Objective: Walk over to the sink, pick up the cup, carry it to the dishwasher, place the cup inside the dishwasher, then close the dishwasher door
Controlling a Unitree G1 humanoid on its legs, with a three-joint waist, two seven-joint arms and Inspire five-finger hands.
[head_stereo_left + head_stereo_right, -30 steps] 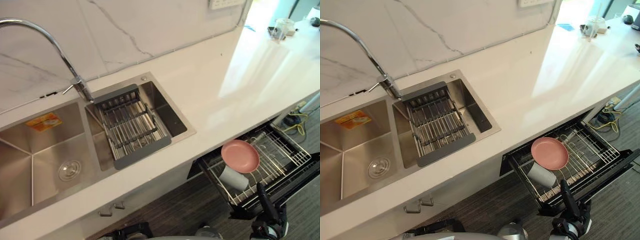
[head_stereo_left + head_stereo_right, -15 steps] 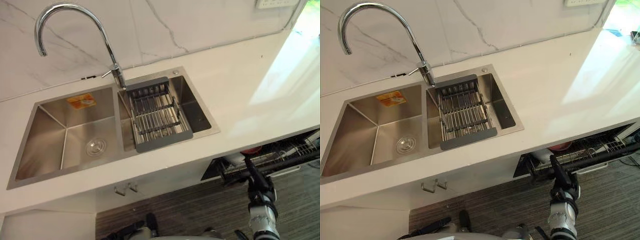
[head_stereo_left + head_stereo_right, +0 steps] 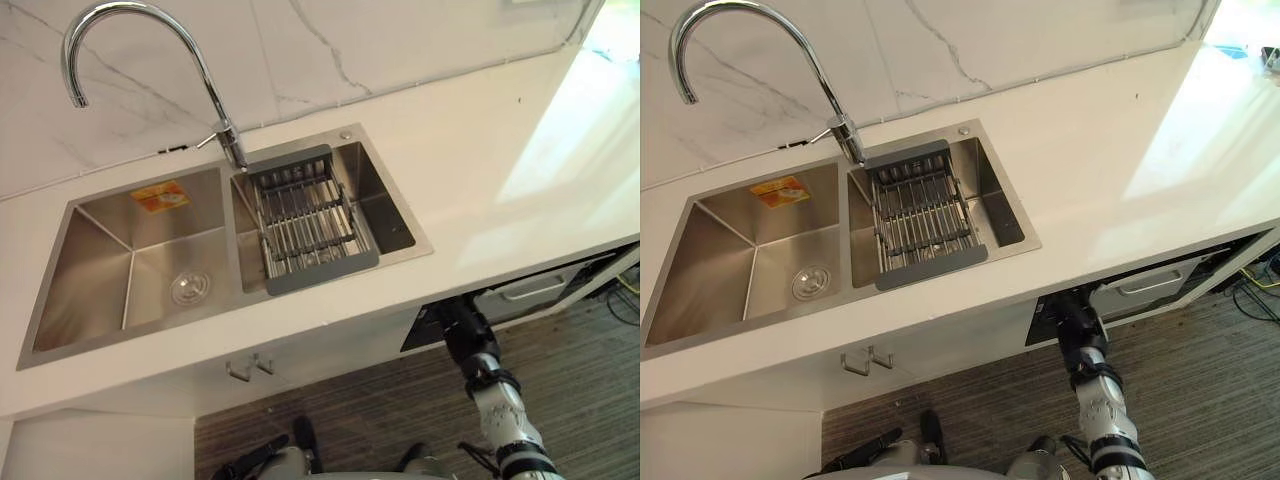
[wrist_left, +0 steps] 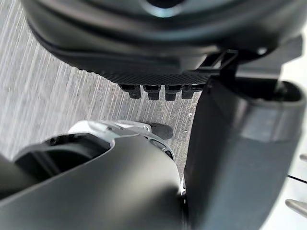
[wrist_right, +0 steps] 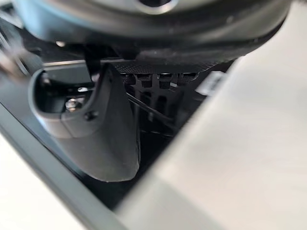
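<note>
Currently, in the left eye view, the right hand [image 3: 463,327] is resting against the left end of the dishwasher door [image 3: 528,286], at the lower right of the frame under the white countertop [image 3: 480,170]. The door is standing almost shut with a dark slit above it, so it is hiding the dishwasher's inside, and I cannot tell where the cup is lying. The steel double sink [image 3: 100,270] is taking up the middle left, with a curved faucet [image 3: 231,148] rising behind it and a grey drain rack [image 3: 310,222] sitting in the right basin. An orange sticker [image 3: 160,195] is clinging to the left basin's back wall; its print is too small to read.

In the right eye view, a cabinet handle [image 3: 866,358] is showing below the sink, above the striped floor [image 3: 1200,380].

In the left wrist view, the left hand [image 4: 158,90] is hanging over the floor, its fingers relaxed and holding nothing.

In the right wrist view, the right hand's fingers are lying straight with the thumb standing out, gripping nothing. They are pointing into a dark gap where thin rack wires [image 5: 153,114] are hard to make out.
</note>
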